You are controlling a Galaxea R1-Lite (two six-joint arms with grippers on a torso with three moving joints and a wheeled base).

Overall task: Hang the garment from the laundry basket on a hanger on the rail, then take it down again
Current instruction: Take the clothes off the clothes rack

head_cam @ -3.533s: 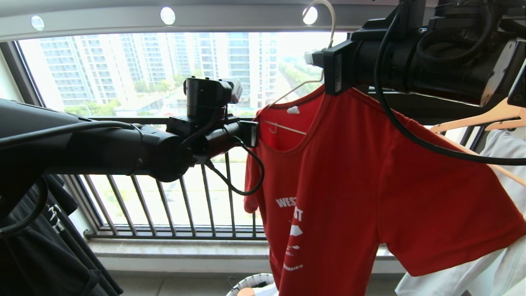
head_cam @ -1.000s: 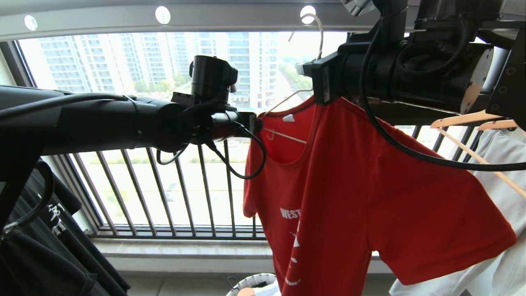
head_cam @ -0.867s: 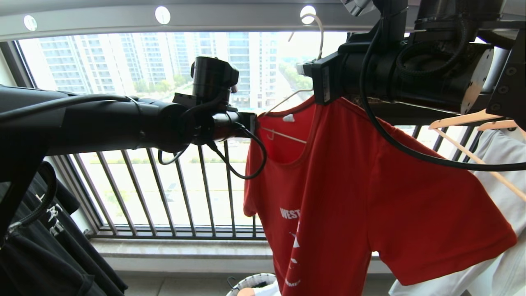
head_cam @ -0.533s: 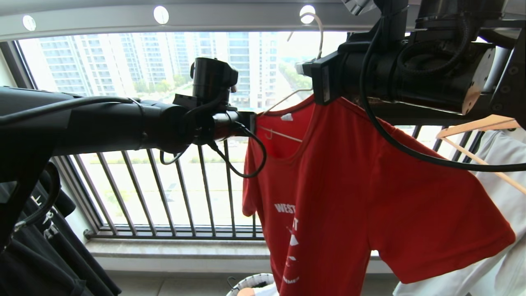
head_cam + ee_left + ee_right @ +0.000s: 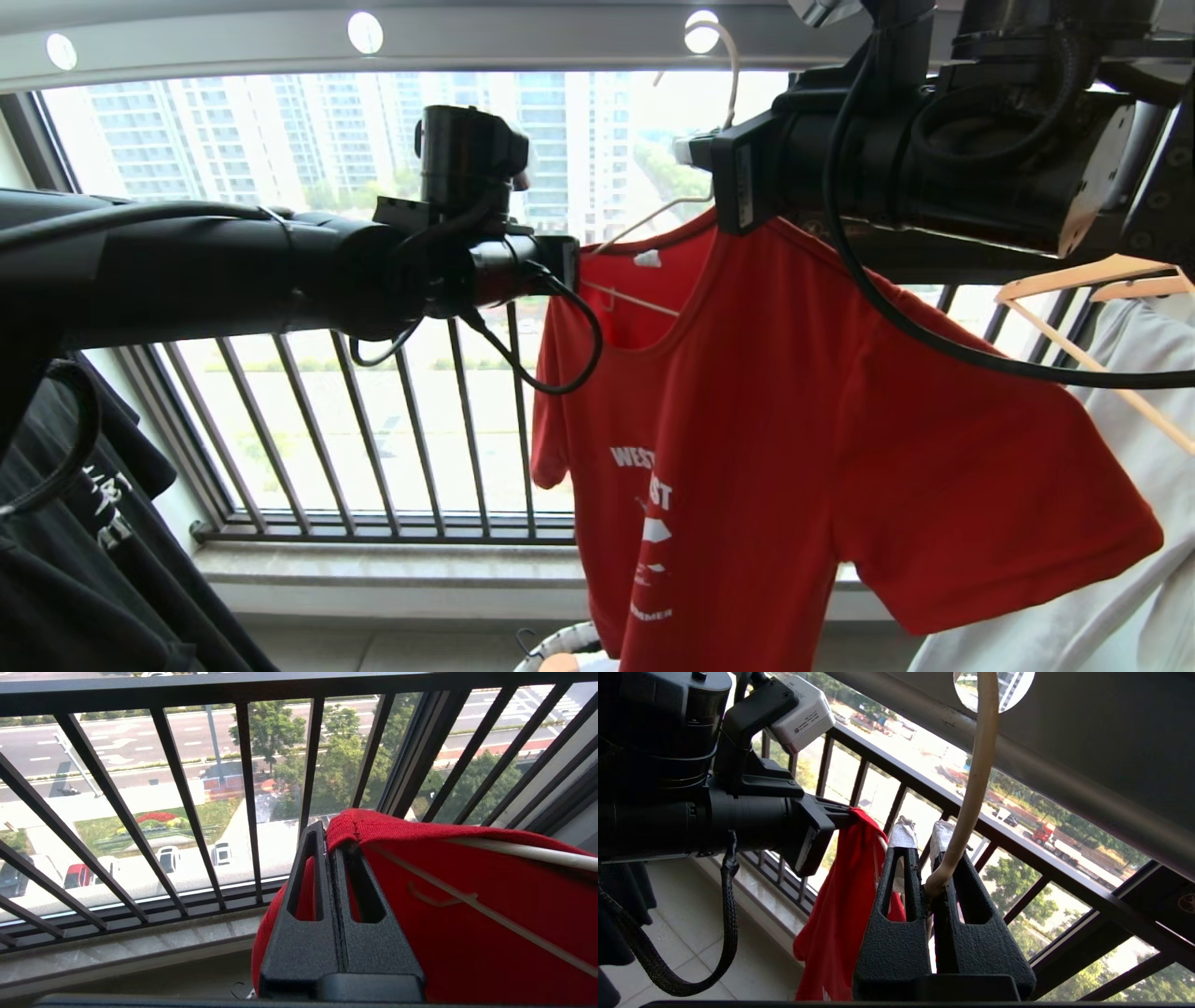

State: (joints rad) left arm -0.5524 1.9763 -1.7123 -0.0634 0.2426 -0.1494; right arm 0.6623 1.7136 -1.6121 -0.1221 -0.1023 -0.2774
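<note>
White print on the chest of the red T-shirt reads "WEST" on its first line, with letters ending in "ST" below, an arrow-like stripe graphic, and a small bottom line too fine to read; a black garment at eight o'clock in the head view carries white lettering that cannot be made out. The T-shirt hangs on the cream-white wire hanger, whose hook reaches up to a round hole in the grey rail at twelve o'clock. The left wrist view shows the left gripper with its fingers pressed together, pinching the ribbed shoulder edge of the T-shirt, beside the hanger's arm and a small hook. The right wrist view shows the right gripper, its taped fingertips clamped on the hanger's neck below the rail. Only the head view shows the white rim of the laundry basket at six o'clock and tan wooden hangers with a pale garment at three o'clock.
</note>
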